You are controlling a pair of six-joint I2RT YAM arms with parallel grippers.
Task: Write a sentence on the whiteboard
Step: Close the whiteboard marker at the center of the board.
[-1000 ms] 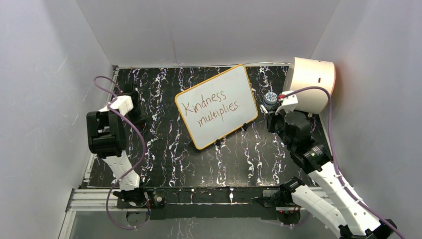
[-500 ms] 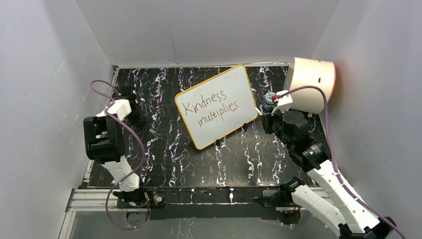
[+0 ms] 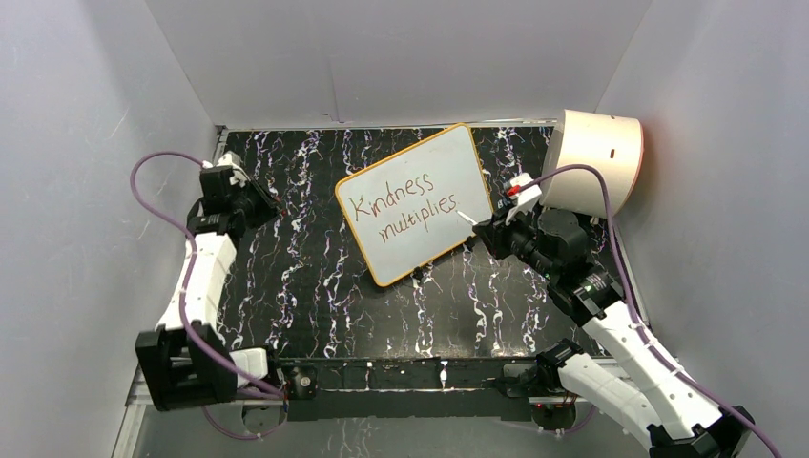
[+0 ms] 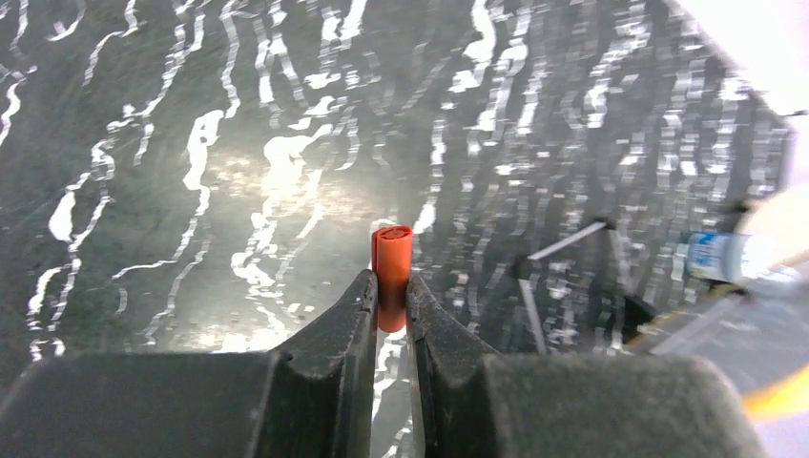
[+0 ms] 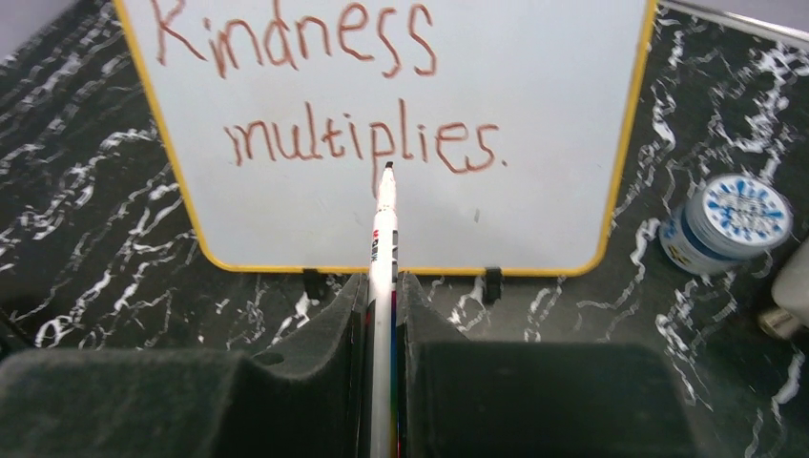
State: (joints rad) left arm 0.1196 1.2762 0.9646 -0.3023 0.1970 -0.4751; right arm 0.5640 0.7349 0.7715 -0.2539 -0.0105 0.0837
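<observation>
The right gripper (image 5: 383, 286) is clamped on a slim white marker (image 5: 385, 229) aimed at the dark red sentence (image 5: 334, 143) on the orange-rimmed whiteboard (image 3: 448, 160), upper centre; the left gripper (image 4: 391, 286) pinches an orange-red cap (image 4: 391, 250).

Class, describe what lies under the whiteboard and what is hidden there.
The black marbled mat, with two small black feet showing at the near edge of the whiteboard. Anything else beneath is covered.

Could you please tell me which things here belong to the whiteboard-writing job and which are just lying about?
Belonging to the job: flat white whiteboard with orange-yellow rim; dark red handwritten sentence on it; white marker pen in the right end effector; orange-red marker cap in the left end effector.
Lying about: small round blue-and-white tub; cream half-cylinder drum.
</observation>
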